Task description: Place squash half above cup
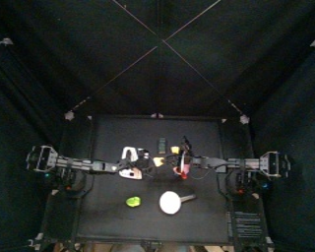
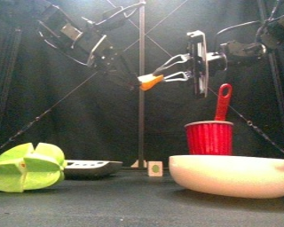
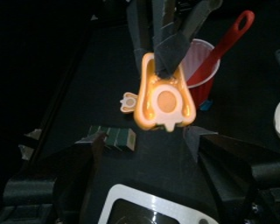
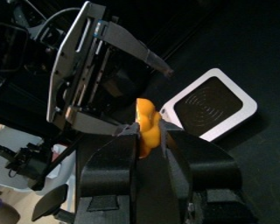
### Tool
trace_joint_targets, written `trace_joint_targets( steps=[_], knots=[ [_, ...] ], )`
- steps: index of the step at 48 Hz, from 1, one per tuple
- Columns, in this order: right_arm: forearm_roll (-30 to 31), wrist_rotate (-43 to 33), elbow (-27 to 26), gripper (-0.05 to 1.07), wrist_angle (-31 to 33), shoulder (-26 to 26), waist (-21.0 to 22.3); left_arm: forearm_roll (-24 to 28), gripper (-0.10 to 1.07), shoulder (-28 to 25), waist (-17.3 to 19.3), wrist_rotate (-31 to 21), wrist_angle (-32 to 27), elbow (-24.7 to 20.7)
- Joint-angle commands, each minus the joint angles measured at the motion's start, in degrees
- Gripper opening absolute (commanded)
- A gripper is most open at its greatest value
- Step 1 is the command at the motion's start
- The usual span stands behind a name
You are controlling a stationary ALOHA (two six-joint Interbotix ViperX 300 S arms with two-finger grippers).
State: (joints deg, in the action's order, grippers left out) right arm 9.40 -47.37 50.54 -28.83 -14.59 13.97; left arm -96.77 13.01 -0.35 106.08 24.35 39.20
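The squash half (image 2: 148, 82), a small orange chunk, hangs high over the table with my right gripper (image 2: 166, 71) shut on it. The right wrist view shows it pinched between the jaws (image 4: 145, 114). The red cup (image 2: 209, 137) stands on the table below and to the right of it, with a red utensil (image 2: 223, 100) sticking out. From above, the squash half (image 1: 177, 150) lies just left of the cup (image 1: 183, 170). My left gripper (image 3: 152, 144) is open and faces the squash half (image 3: 164, 92) from close by, holding nothing.
A white bowl (image 2: 227, 174) sits at the front right, before the cup. A yellow-green lump (image 2: 26, 167) lies at the front left. A flat dark thing (image 2: 92, 167) and a small white block (image 2: 155, 168) sit between them. A white square pad (image 4: 213, 105) lies on the table.
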Motion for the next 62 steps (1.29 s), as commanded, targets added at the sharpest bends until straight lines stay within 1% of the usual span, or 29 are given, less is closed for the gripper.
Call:
trace_joint_targets(
  steps=[1, 8, 14, 20, 25, 29, 33, 38, 48, 54, 62],
  knots=[
    [-0.6, 0.1, 0.3, 0.49, -0.4, -2.5, 1.5, 1.1, 1.03, 2.5, 0.3, -0.9, 0.1, 0.8],
    [-1.6, 0.1, 2.2, 0.49, -0.4, -4.7, 4.2, 2.9, 1.03, 5.7, 0.4, -2.5, 0.3, 4.5],
    [-3.9, 0.2, 4.3, 0.49, 0.0, -7.5, 7.1, 4.0, 1.03, 9.2, 0.4, -4.7, 0.4, 7.7],
    [-5.1, 0.1, 6.7, 0.49, 0.8, -9.9, 11.0, 6.2, 1.03, 13.6, 0.4, -7.1, 0.4, 11.4],
    [-6.6, 0.1, 8.3, 0.49, 2.8, -10.5, 13.9, 8.5, 1.03, 17.0, 0.4, -9.3, 0.4, 14.3],
    [-8.3, 0.2, 9.1, 0.49, 5.4, -9.8, 16.4, 11.4, 1.03, 19.9, 0.4, -11.5, 0.4, 16.9],
    [-8.8, 0.2, 9.0, 0.49, 7.6, -9.1, 18.7, 14.3, 1.03, 22.1, 0.4, -13.6, 0.7, 19.1],
    [-8.8, 0.2, 8.4, 0.49, 9.9, -7.5, 20.4, 17.5, 1.03, 24.9, 0.4, -17.3, 1.2, 21.9],
    [-9.1, 0.2, 8.1, 0.49, 13.6, -4.7, 21.4, 23.9, 1.03, 29.1, 0.6, -25.0, 1.4, 24.3],
    [-9.1, 0.2, 8.3, 0.49, 16.2, -2.4, 21.4, 27.2, 1.03, 29.4, 0.6, -28.8, 1.4, 25.4],
    [-8.6, 0.3, 8.5, 0.49, 19.0, -1.3, 21.4, 31.2, 1.03, 29.4, 0.6, -33.0, 0.7, 25.8]
  ],
)
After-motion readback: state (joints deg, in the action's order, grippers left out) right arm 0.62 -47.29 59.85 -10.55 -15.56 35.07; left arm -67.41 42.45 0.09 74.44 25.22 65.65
